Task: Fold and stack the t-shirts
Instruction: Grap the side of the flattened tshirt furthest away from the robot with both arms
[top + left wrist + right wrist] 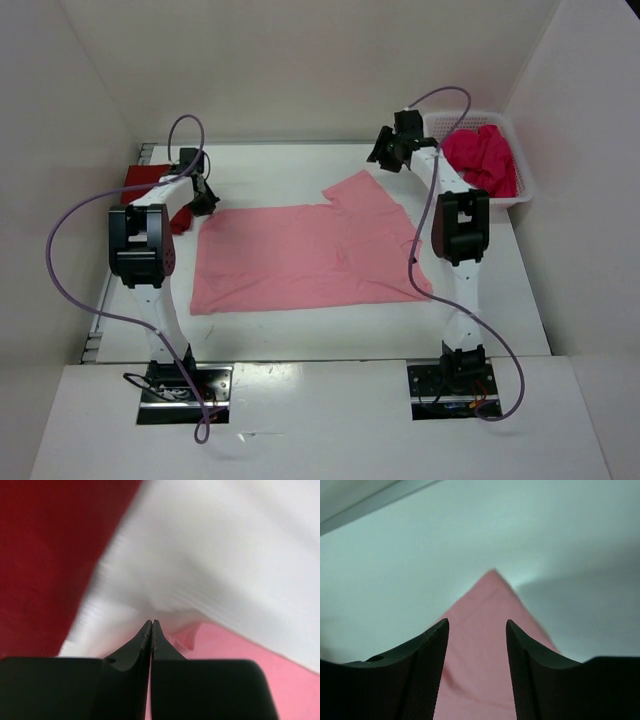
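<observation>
At the upper left of the top view, a plain dark red cloth t-shirt [148, 178] lies on the white table [300, 330]. Just to its right, the left gripper [151, 625] has its jaws pressed together at the left edge of the light pink short-sleeved cloth t-shirt [300, 255]. That shirt lies folded lengthwise across the middle of the frame. Whether any pink cloth is nipped cannot be told from the blurred wrist view.

Further right, the right gripper [476, 622] hangs with its jaws apart, the pointed pink sleeve lying ahead between them. At the upper right, the bright magenta-pink t-shirt [485, 155] is bunched in the white plastic mesh basket [524, 195].

The shirt already looks folded in half lengthwise. To do the next fold well, the right arm should probably drop over the sleeve tip and pinch it. Both arms would then best lift together, keeping the edge taut so the fold lands square.
</observation>
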Motion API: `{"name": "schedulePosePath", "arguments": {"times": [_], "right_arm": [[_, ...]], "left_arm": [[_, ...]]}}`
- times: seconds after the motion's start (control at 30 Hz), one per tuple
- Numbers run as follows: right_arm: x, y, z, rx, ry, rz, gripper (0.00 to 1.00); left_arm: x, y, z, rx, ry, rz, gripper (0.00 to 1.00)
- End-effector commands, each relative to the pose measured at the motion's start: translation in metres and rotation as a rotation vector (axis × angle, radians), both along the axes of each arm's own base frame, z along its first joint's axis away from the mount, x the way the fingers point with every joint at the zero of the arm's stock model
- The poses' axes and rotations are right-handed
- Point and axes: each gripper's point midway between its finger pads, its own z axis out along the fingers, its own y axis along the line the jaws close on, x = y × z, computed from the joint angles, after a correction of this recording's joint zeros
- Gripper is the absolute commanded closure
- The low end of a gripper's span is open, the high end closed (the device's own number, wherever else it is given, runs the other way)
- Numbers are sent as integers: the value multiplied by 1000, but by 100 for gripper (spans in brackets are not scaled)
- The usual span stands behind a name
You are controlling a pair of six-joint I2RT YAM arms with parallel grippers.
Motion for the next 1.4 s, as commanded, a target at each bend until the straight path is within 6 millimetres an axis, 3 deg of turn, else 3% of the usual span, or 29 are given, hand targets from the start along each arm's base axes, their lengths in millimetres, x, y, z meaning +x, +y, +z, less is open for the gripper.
{"name": "schedulePosePath", "arguments": {"times": [0.0, 0.03, 0.07, 0.1, 0.13, 0.17, 0.27, 0.57, 0.87, 1.0, 1.03, 1.1, 1.13, 1.17, 1.3, 1.33, 1.37], "right_arm": [[30, -13, -4, -115, -35, -29, 44], [28, -16, -41, -142, 43, -23, 43], [43, -8, -22, -152, -11, -18, 42], [49, -13, -26, -183, -12, -31, 42], [44, -9, -37, -219, 25, -4, 42], [57, -2, -40, -230, -2, 4, 42], [64, -1, -53, -234, -4, 12, 42], [57, 34, -70, -174, 11, 96, 44], [51, 30, -80, -189, 50, 91, 61], [50, 26, -82, -208, 57, 75, 63], [51, 26, -76, -207, 48, 74, 76], [52, 24, -66, -206, 39, 59, 91], [54, 25, -57, -203, 21, 57, 91], [54, 27, -49, -185, 12, 56, 98], [54, 22, -2, -142, -38, 53, 100], [52, 16, 19, -131, -54, 50, 100], [51, 10, 23, -132, -52, 41, 100]], "left_arm": [[-3, -8, 25, -11, -47, -19, 100], [-5, -10, 24, -22, -38, -25, 100], [-4, -10, 28, -21, -47, -25, 100], [-7, -10, 25, -22, -37, -25, 100], [-8, -10, 25, -22, -37, -25, 100], [-10, -10, 23, -23, -25, -25, 100], [-13, -8, 22, -11, -13, -28, 100], [-10, -6, 32, 3, -28, -31, 100], [-6, -9, 43, -11, -56, -41, 100], [0, -11, 55, -17, -86, -46, 100], [0, -13, 55, -27, -87, -52, 100], [0, -14, 59, -34, -96, -58, 100], [0, -16, 59, -42, -97, -63, 100], [0, -18, 59, -54, -99, -60, 100], [5, -20, 64, -64, -119, -68, 100], [6, -22, 64, -78, -121, -65, 100], [3, -22, 61, -79, -112, -64, 100]]}}
